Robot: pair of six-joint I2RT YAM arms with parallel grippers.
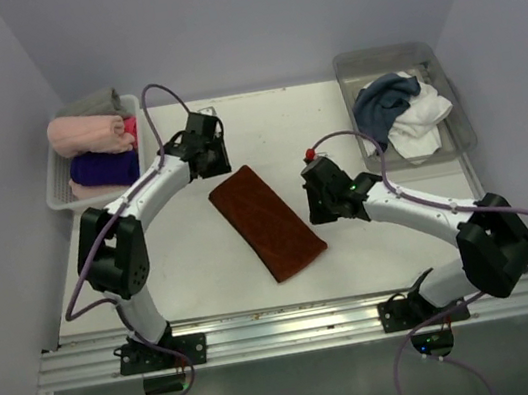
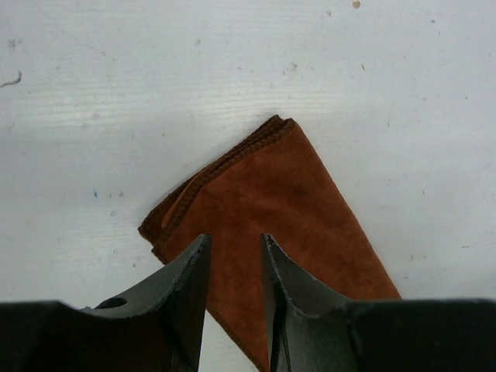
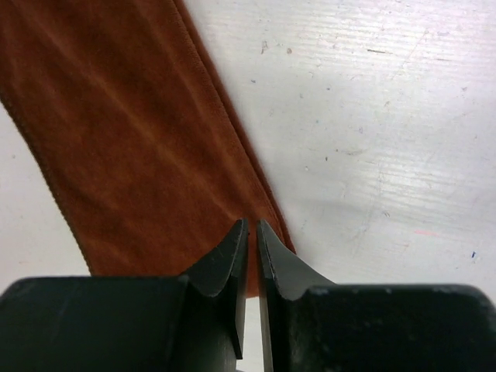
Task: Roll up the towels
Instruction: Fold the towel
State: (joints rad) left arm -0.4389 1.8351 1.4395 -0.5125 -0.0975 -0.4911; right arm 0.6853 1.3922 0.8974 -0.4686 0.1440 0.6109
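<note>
Left gripper: jaws narrowly parted, a clear gap between the 2 dark tapered fingers and nothing in it. It hangs over the far end of the rust-brown towel. Contact with the cloth can't be read from the left wrist view.

Right gripper: jaws all but closed, only a hairline slit. The tips sit right at the towel's right-hand long edge. Can't tell whether they pinch or even touch the cloth, and the edge there lies flat.

The rust-brown towel lies flat on the white desk between the 2 arms. It is folded into 1 long narrow strip and unrolled. It runs diagonally, with the far end toward the left arm and the near end toward the right arm. The nap is short and velvety with faint streaks. The hem along the edges is stitched, and stacked layers show at the far corner. The desk surface around it is scuffed and speckled.

Far right of that towel is a clear plastic tray. It holds the slate-blue towel and the white towel, both crumpled and heaped together.

Far left of that towel is a pale basket with a pink cloth roll lying above a purple cloth roll.
</note>
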